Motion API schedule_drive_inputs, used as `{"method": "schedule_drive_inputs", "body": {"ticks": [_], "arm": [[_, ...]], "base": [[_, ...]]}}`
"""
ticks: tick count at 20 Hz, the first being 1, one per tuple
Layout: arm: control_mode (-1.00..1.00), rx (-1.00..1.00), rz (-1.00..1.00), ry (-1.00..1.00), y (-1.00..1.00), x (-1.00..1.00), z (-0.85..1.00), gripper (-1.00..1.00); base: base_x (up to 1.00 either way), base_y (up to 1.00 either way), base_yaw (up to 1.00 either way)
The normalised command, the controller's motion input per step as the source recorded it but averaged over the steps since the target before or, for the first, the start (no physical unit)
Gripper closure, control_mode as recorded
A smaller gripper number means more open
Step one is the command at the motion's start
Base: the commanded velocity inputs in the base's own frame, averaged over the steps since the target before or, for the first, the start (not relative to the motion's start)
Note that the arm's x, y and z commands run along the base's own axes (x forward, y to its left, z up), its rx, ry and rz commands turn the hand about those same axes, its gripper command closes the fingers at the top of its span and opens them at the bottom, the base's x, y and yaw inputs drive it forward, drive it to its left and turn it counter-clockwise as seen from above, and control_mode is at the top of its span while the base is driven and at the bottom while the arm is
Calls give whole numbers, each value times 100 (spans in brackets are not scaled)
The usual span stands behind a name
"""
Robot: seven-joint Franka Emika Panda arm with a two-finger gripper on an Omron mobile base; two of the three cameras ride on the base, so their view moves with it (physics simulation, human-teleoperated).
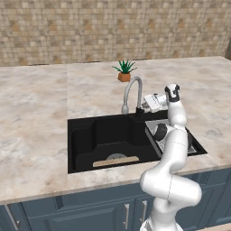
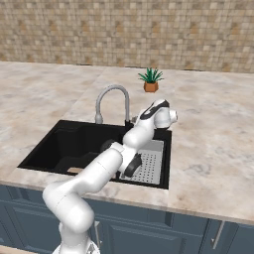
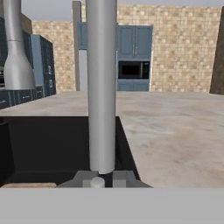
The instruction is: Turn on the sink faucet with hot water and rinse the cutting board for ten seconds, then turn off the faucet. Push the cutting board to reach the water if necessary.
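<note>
Up close in the hand view, gripper (image 3: 97,178) low at the foot of the sink faucet (image 3: 101,87), fingers drawn nearly together, with a small pale knob (image 3: 97,181) sitting between the tips — probably the faucet's handle, though too blurred to call it a firm pinch. Straight grey riser of the faucet filling the middle, rising from right in front of the fingertips.

Now left to right across the left base view. Wide beige marbled countertop (image 1: 31,113) on the left. Then the sink (image 1: 81,144), black and recessed, with the cutting board (image 1: 116,161) lying flat on the basin floor near the front wall, just in front of the round drain (image 1: 116,156). Well apart from the spout's outlet, that board. Behind the basin, gooseneck arching over toward the left, and no water running from it. Further back on the counter, a small potted plant (image 1: 124,70). Right of the faucet, the gripper (image 1: 142,106) reaching in sideways at the dark base. Grey perforated drain tray (image 1: 155,124) in the sink's right part, partly hidden by the white arm. Dark blue cabinet doors (image 1: 90,216) below the counter edge.
</note>
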Motion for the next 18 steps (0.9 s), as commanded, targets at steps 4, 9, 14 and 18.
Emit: {"method": "schedule_drive_inputs", "body": {"ticks": [4, 9, 14, 18], "arm": [[-100, 0, 0, 0, 25, 0, 0, 100], [-100, 0, 0, 0, 35, 0, 0, 100], [-100, 0, 0, 0, 44, 0, 0, 100], [-100, -1, 0, 0, 49, 0, 0, 100]], "base": [[0, 0, 0], [0, 0, 0], [0, 0, 0], [0, 0, 0]]}}
